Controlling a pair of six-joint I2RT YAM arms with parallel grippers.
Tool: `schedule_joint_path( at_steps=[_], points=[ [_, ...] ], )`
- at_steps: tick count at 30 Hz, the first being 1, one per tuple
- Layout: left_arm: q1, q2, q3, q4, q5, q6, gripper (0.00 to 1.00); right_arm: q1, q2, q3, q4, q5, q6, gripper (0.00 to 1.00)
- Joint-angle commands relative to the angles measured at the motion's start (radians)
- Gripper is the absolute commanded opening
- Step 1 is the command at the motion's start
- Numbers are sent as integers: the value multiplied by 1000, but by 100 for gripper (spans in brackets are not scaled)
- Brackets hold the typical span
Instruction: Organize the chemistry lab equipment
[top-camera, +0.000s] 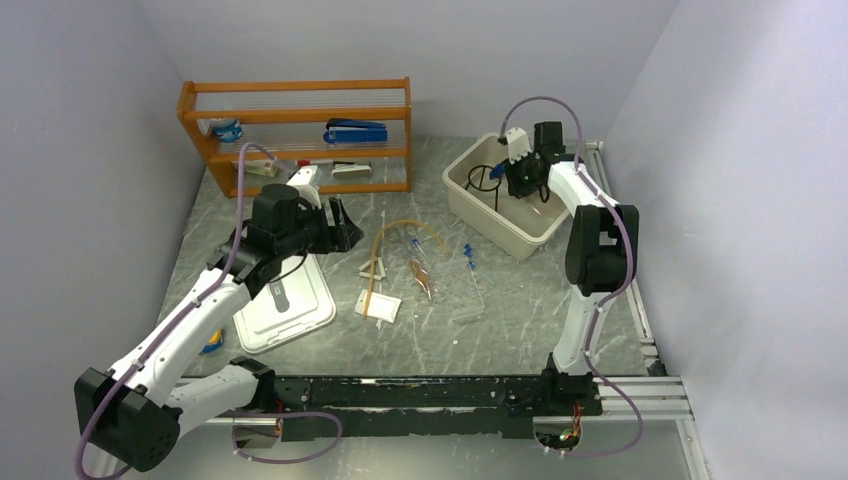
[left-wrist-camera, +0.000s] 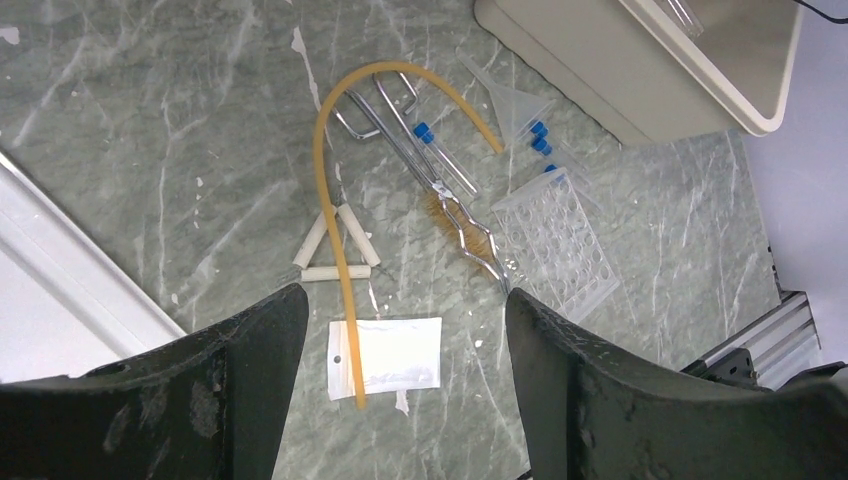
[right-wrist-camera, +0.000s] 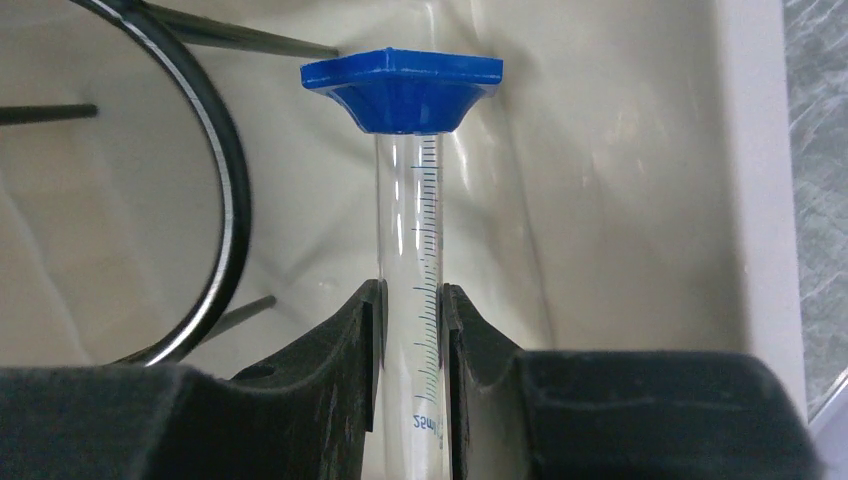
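My right gripper (top-camera: 517, 180) is inside the beige bin (top-camera: 470, 200), shut on a clear graduated cylinder (right-wrist-camera: 410, 220) with a blue base (right-wrist-camera: 400, 85). The black wire tripod ring (right-wrist-camera: 225, 200) lies in the bin beside it. My left gripper (left-wrist-camera: 405, 300) is open and empty, held above the white paper packet (left-wrist-camera: 395, 355). On the table ahead of it lie the amber tubing (left-wrist-camera: 330, 120), the triangle (left-wrist-camera: 338, 245), the metal tongs (left-wrist-camera: 430, 175), blue-capped tubes (left-wrist-camera: 430, 140) and the clear rack (left-wrist-camera: 560, 235).
An orange shelf (top-camera: 300, 95) with a blue stapler (top-camera: 355, 130) stands at the back left. A white lid (top-camera: 290, 305) lies under my left arm. A small yellow-and-blue block (top-camera: 212, 347) sits near the left arm. A clear funnel (left-wrist-camera: 520, 100) lies by the bin.
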Motion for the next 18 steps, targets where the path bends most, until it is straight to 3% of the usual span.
schedule_joint_path(
  at_steps=[1, 8, 18],
  points=[
    [-3, 18, -5, 63, 34, -15, 76, -2, 31, 35, 16, 66, -62, 23],
    [-3, 38, -6, 76, 34, -31, 75, -2, 80, 19, 56, 107, -84, 28],
    [-3, 47, -1, 70, 22, -25, 75, 2, 51, -34, 125, 156, -52, 44]
  ],
)
